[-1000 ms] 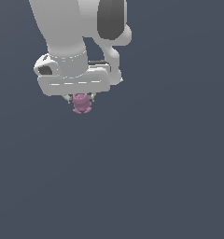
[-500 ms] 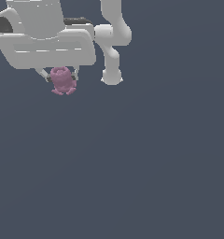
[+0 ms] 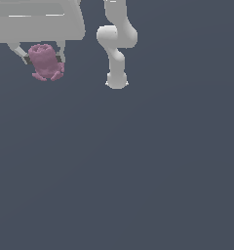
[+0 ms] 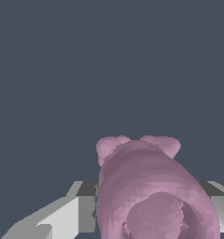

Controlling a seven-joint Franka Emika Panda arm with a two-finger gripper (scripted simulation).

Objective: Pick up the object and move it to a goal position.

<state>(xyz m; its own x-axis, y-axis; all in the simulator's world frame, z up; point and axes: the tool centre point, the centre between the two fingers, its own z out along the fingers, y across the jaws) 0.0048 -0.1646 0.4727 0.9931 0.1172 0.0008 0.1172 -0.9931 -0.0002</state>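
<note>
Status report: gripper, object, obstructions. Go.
Gripper shut on pink object. Object lifted, pinned between fingers. Nothing visible in the way.

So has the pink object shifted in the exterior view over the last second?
Yes. The pink object, held in the gripper, went toward the exterior view's left, away from the arm's base.

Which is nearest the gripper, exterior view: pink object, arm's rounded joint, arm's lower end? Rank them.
1. pink object, held in the gripper.
2. arm's rounded joint, toward the exterior view's right.
3. arm's lower end, also toward the right.
</note>
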